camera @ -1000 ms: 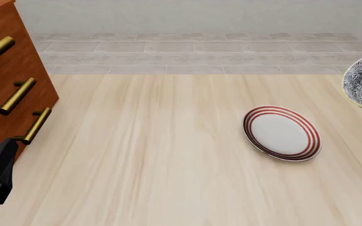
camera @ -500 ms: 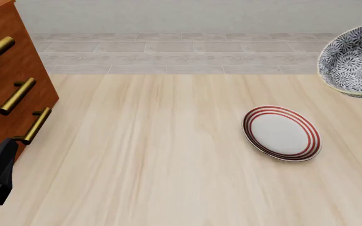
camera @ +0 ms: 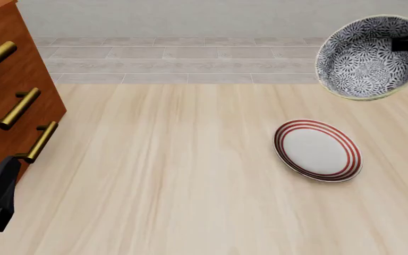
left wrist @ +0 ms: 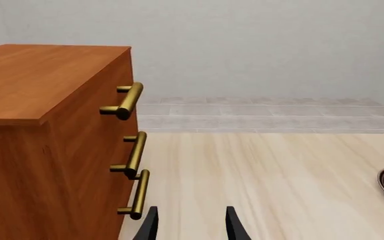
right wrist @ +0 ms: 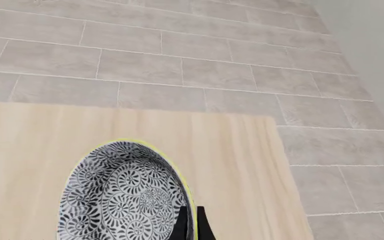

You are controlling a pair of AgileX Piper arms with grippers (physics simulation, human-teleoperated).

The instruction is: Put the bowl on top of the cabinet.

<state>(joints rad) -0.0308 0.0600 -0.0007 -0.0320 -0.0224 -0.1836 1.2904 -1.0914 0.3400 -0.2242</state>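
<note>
The right pincer (right wrist: 189, 222), clamped on the rim of the raised bowl (camera: 363, 56), hangs well right of the cabinet (camera: 9, 90), while the left pincer (left wrist: 190, 225) waits parted and empty beside it.

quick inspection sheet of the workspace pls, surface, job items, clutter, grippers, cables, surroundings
surface: pale wooden table, no spills seen
bowl: the bowl is held in the air, tilted, above the table's far right, beyond the plate
cabinet: the cabinet stands at the table's left, top bare, three brass handles on its front
clutter: plate with red rings lies flat on the table, right of centre
left gripper: the left gripper is open, holds nothing, low beside the cabinet
right gripper: the right gripper is shut on the bowl's rim
cables: nothing seen
surroundings: grey tiled floor and a plain wall beyond the table
</note>
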